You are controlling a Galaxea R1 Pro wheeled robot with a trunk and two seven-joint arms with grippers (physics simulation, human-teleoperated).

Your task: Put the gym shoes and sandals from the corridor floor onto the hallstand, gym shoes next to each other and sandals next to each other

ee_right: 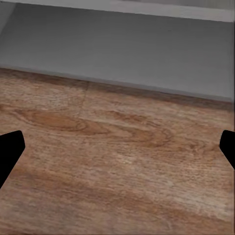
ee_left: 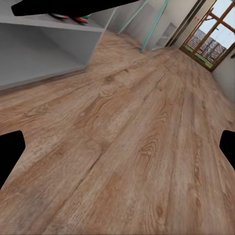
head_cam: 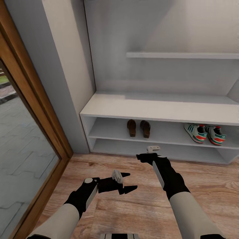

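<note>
The pale grey hallstand with a wide low bench and stepped wall shelves (head_cam: 159,111) runs off the head view's right edge, so its far end is cut off. On its upper shelf opening the two brown leather open sandals (head_cam: 138,128) stand side by side, toes toward the back, near the left; well to their right the two cream-white gym shoes with green stripes and orange-red patches (head_cam: 205,133) sit together, the right one close to the edge of the picture. In the left wrist view only a sliver of the sneakers shows, under a dark shape. The light brown wood-grain plank floor (head_cam: 132,205) lies bare before the rack. The left gripper (head_cam: 127,182) hangs over the floor, fingers spread wide and empty. The right gripper (head_cam: 147,156) hovers near the lower shelf; its dark fingertips at both sides of its wrist view stand wide apart, holding nothing.
</note>
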